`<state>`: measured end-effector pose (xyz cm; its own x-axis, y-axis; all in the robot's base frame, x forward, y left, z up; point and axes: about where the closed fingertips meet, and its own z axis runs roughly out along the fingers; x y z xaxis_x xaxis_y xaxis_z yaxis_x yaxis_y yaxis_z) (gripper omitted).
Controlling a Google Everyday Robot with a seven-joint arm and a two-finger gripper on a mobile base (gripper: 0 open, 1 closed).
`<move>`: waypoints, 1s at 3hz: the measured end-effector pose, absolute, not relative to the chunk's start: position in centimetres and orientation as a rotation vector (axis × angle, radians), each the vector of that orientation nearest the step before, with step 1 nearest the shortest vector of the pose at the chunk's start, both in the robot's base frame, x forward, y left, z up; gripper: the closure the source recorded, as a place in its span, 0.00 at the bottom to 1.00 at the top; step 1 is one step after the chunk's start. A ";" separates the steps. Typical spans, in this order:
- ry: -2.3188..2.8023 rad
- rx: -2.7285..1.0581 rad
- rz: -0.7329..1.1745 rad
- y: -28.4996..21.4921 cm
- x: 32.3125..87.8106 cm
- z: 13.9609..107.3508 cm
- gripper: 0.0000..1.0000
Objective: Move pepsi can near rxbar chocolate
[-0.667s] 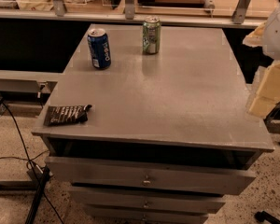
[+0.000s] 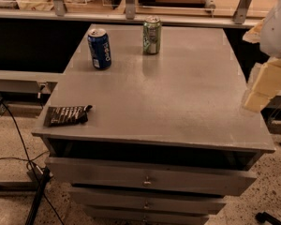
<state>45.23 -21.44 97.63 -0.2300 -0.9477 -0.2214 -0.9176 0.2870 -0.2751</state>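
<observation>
The pepsi can (image 2: 99,48), dark blue with white lettering and a silver top, stands upright at the back left of the grey cabinet top (image 2: 178,97). The rxbar chocolate (image 2: 67,115), a flat black-brown wrapper with pale lettering, lies at the front left corner. My gripper (image 2: 264,86), pale cream, hangs at the right edge of the view, beside the cabinet's right side and far from both. It holds nothing that I can see.
A green can (image 2: 151,35) stands upright at the back, right of the pepsi can. Drawers (image 2: 145,179) sit below the top. A rail with metal posts (image 2: 131,3) runs behind the cabinet. Black cables (image 2: 23,168) lie on the floor at left.
My gripper at the right edge has shifted slightly. The cans and the bar have not moved.
</observation>
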 end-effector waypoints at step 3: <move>1.967 -1.540 -0.031 -12.3 59.8 97.5 0.00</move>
<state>59.80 -12.32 97.47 -0.1166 -0.8810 -0.4584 -0.8661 0.3161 -0.3872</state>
